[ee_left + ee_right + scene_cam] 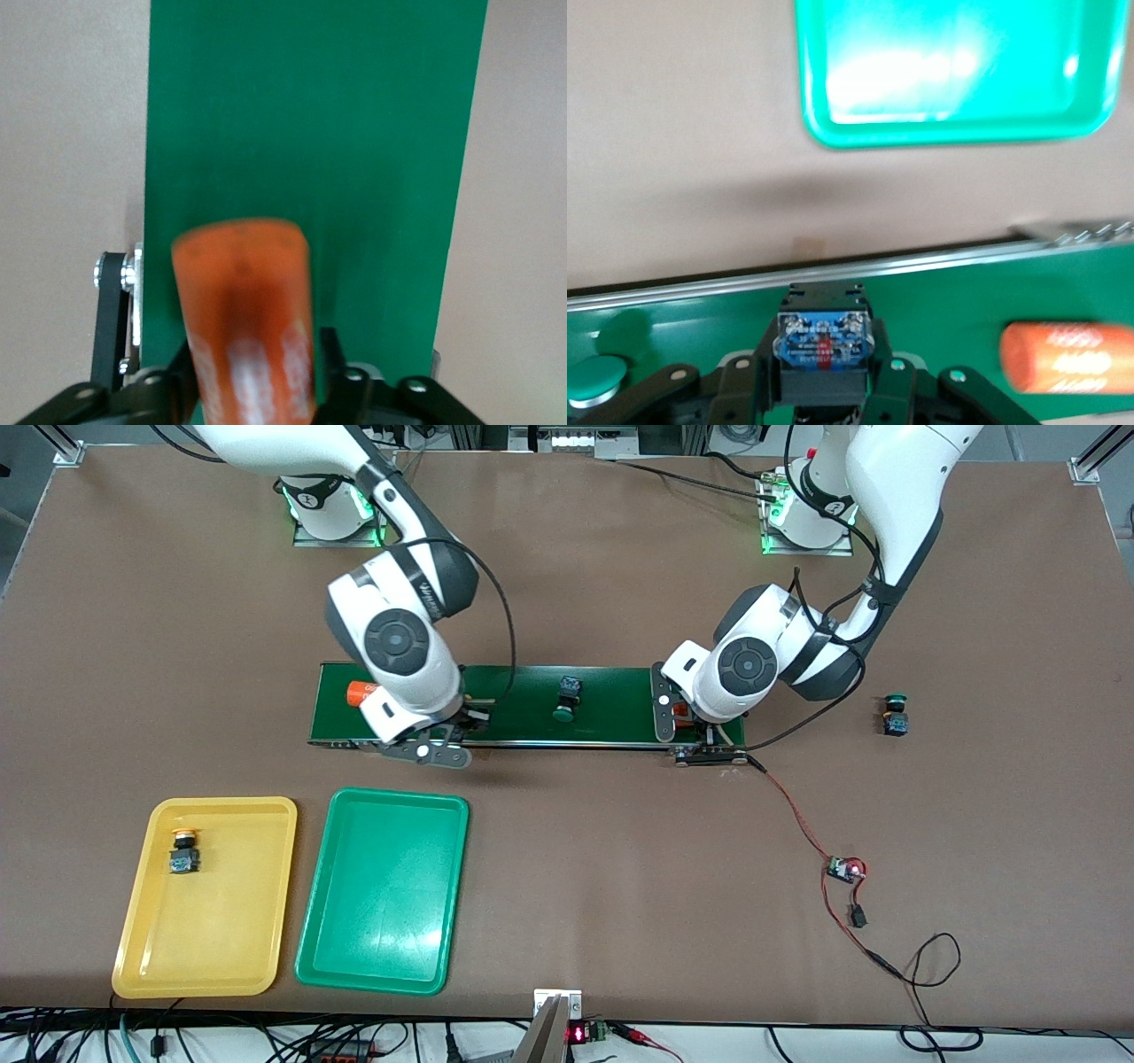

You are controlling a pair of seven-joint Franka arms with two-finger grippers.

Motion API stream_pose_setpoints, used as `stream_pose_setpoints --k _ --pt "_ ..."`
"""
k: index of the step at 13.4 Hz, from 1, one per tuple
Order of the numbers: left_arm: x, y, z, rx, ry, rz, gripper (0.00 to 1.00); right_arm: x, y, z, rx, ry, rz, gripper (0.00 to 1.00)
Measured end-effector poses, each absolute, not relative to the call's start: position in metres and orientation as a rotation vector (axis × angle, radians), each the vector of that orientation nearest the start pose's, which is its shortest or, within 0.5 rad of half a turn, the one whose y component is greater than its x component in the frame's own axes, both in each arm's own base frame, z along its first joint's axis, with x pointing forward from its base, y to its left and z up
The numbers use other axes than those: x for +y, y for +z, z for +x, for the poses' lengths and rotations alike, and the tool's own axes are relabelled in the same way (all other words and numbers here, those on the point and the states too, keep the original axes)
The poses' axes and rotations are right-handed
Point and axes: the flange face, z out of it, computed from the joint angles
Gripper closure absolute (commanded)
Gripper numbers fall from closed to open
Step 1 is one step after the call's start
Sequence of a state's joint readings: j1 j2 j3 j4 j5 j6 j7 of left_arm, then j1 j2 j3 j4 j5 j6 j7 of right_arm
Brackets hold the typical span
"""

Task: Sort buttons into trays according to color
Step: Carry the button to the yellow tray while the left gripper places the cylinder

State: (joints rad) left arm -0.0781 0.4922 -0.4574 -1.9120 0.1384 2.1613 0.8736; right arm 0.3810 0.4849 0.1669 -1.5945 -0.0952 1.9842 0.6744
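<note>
My right gripper (447, 731) is over the conveyor belt (602, 700), shut on a button (824, 341) with a blue-black body; its cap is hidden. A green-capped button (565, 698) lies on the belt's middle and also shows in the right wrist view (594, 382). Another green-capped button (895, 713) stands on the table toward the left arm's end. A yellow-capped button (183, 850) sits in the yellow tray (208, 957). The green tray (381, 921) beside it holds nothing. My left gripper (695, 731) is at the belt's end, opening around an orange cylinder (248, 310).
A second orange cylinder (363, 693) lies on the belt at the right arm's end, beside my right gripper. A red and black wire (797, 815) runs from the belt's end to a small circuit board (846, 868) on the table.
</note>
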Motion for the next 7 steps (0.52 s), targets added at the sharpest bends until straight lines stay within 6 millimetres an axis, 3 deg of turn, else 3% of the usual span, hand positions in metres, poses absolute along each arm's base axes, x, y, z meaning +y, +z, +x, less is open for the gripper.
stream_pose_setpoints --k 4,7 --pt "-0.301 0.268 0.531 2.191 0.226 -2.407 0.0 0.258 0.361 0.627 -0.006 0.082 -3.216 0.76" --pt "-0.291 0.295 0.533 2.121 0.26 -2.431 0.0 0.179 0.362 0.655 -0.117 0.095 -3.213 0.76"
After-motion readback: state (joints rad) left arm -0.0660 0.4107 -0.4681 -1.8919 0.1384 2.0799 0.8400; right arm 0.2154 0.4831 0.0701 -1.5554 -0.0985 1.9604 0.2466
